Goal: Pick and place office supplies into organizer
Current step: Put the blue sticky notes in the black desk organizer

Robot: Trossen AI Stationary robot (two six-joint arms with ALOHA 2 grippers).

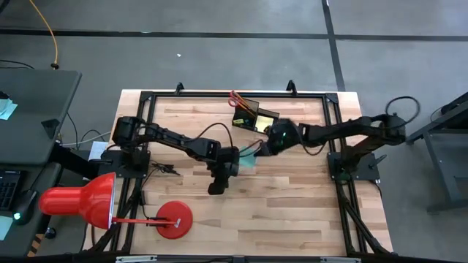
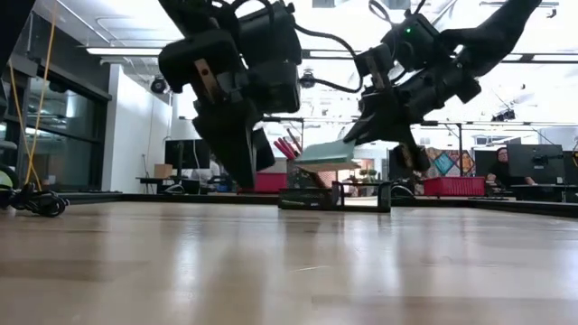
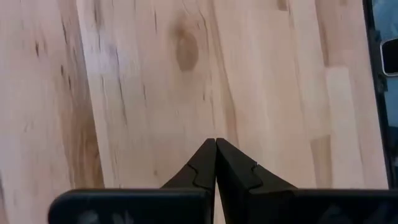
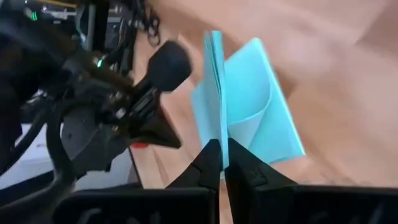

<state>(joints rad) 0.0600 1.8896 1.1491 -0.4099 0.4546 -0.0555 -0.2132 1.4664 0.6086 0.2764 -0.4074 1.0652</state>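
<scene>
Hovering clenched and empty over bare wood, the left gripper (image 1: pixel 216 188) waits clear. Beyond it, the right gripper (image 1: pixel 257 150) pinches the blue sticky-note pad (image 4: pixel 249 106) aloft, presumably bound for the organizer (image 1: pixel 256 115) behind.

Both dark arms reach inward; the left pincer (image 1: pixel 215 189) hangs clamped and empty, the right pincer (image 1: pixel 257 148) pinched tight, raised.
</scene>
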